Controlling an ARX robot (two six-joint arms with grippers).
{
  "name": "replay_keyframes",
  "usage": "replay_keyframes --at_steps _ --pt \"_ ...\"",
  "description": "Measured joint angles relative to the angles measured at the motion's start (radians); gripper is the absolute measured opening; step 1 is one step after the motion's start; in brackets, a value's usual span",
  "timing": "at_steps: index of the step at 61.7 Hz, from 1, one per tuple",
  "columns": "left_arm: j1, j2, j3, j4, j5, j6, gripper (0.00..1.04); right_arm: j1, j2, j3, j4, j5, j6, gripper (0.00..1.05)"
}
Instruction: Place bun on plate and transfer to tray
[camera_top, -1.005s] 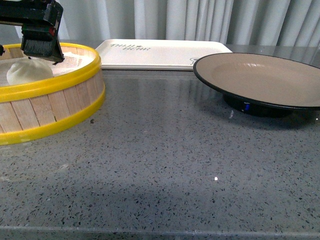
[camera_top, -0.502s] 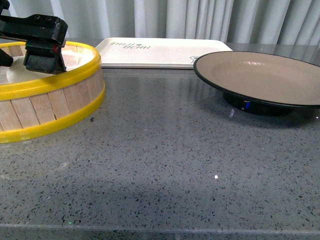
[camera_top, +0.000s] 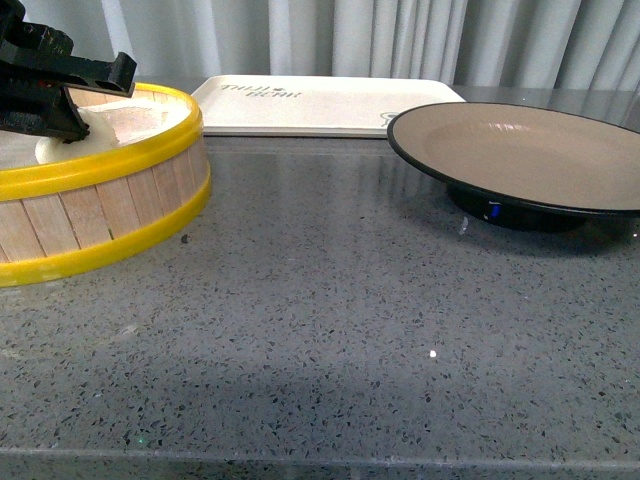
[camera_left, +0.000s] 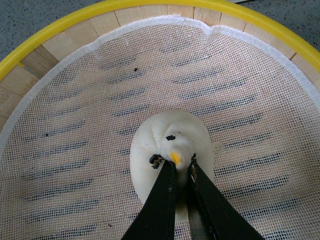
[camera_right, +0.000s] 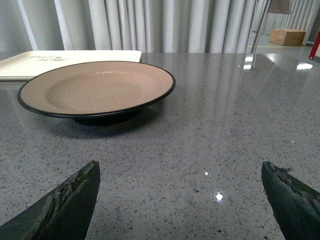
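The left pincer (camera_left: 179, 161) is all but closed. Its black fingers nip only the pinched crown of the small round white steamed bun (camera_left: 165, 137), which sits on the white mesh liner (camera_left: 100, 100) inside the yellow-rimmed wooden steamer basket (camera_top: 120, 205). The right pincer (camera_right: 180, 200) gapes wide above the grey speckled desk (camera_top: 330, 330) and holds nothing. The wide tan plate with a black rim (camera_top: 520, 150) stands bare near the cream-white rectangular tray (camera_top: 320, 105). So slim a hold on soft dough may tear or slip on lifting. The bun could also cling to the mesh and drag it, or clip the basket's rim.
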Motion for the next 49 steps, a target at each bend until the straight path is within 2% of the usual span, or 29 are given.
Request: replay_keyframes --at_steps 35,42,49 --pt "0.036 -0.005 0.148 -0.049 0.006 0.026 0.04 0.000 0.000 0.000 0.000 0.000 0.000 0.96" --pt "0.007 -0.005 0.217 -0.060 0.024 0.016 0.04 0.000 0.000 0.000 0.000 0.000 0.000 0.96" --pt "-0.061 0.003 0.307 -0.073 0.028 -0.001 0.04 0.000 0.000 0.000 0.000 0.000 0.000 0.96"
